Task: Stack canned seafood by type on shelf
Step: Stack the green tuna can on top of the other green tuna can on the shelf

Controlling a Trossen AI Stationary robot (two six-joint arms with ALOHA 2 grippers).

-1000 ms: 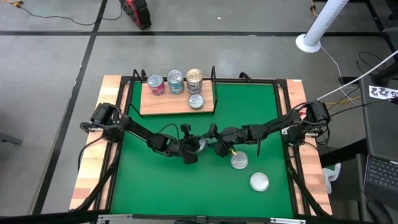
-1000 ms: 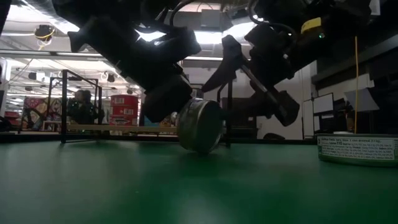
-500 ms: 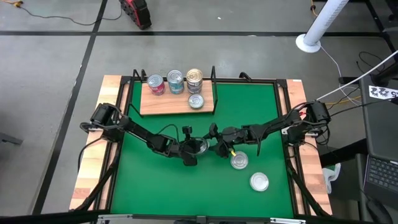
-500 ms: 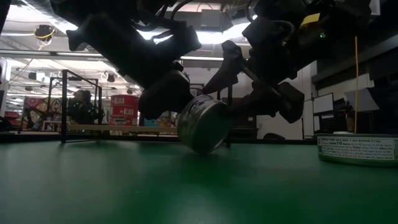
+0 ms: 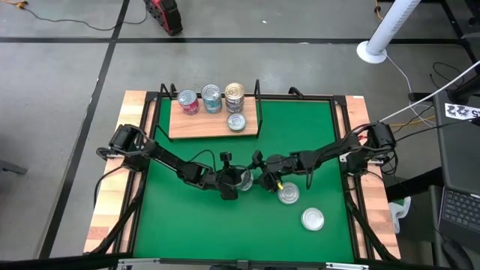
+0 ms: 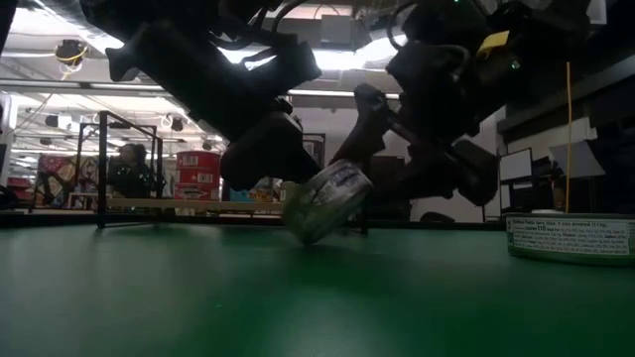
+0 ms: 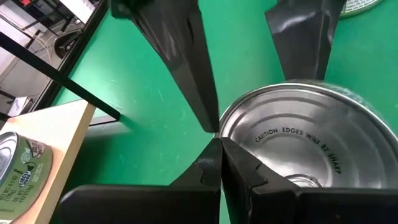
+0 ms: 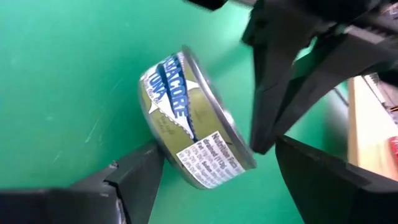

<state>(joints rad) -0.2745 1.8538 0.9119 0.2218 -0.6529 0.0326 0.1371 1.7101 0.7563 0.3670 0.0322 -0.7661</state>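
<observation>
One tin of canned seafood (image 5: 241, 178) stands tilted on the green mat at the table's middle, between both grippers. Its labelled wall (image 8: 186, 118) and silver face (image 7: 298, 143) show. My left gripper (image 5: 234, 180) is shut, its tips at the tin's rim. My right gripper (image 5: 257, 178) is open, one finger on either side of the tin (image 6: 327, 203). On the shelf (image 5: 199, 129), at the far left of the mat, stand a red tin (image 5: 187, 101), a teal stack (image 5: 212, 98), a gold stack (image 5: 235, 94) and one more tin (image 5: 236, 121). My left gripper presses its shut fingertips (image 7: 214, 155) against the rim (image 7: 219, 132) of the tin's silver face. It comes slanting down from the table's left. The tin leans tilted, its lower edge (image 6: 308, 236) on the mat. My right gripper has one finger (image 8: 140, 171) close against the tin's labelled wall; I cannot tell whether it touches.
Two loose tins lie on the mat at the near right, one (image 5: 289, 195) just on the near side of my right gripper and one (image 5: 313, 219) closer to the near edge. The nearer of them in the low view (image 6: 571, 238) stands at the picture's right. Black uprights (image 5: 257, 88) edge the shelf.
The tin has tipped from standing almost on edge, face outward, to a flatter tilt; its labelled wall now shows in the low view and its lower edge has stayed on the mat. My right gripper has rolled about its own axis and stayed open.
</observation>
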